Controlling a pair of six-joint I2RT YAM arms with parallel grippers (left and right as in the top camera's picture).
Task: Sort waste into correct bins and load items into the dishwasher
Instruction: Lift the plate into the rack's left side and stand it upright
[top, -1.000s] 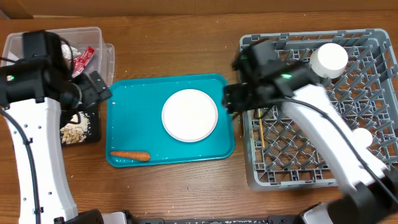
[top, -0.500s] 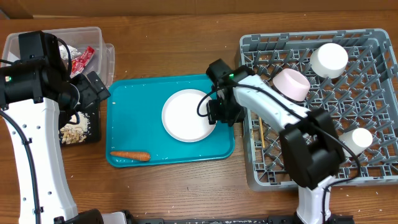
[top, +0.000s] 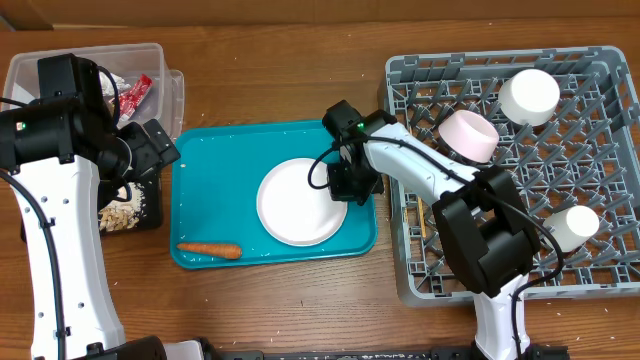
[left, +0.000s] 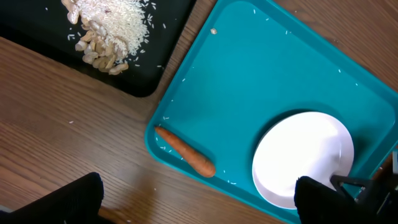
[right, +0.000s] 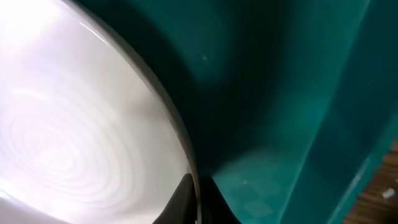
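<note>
**Plate rim in right claw, rack to its right**

The right claw (top: 347, 186) pinches the right-hand rim of the round white plate (top: 295, 205), which lies in the teal plastic tray (top: 210, 165). The grey lattice dish rack (top: 560, 260) sits just beside that tray, on this arm's side. The left claw (left: 196, 202) hangs spread and empty near the shallow black tray (left: 158, 56), farther from the plate.

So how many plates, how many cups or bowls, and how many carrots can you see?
Plates: 1, the white plate on the teal tray.
Cups or bowls: 3, all in the grey rack: the big white cup, the pinkish cup and the small white cup.
Carrots: 1, the orange carrot on the teal tray.
Total: 5
</note>
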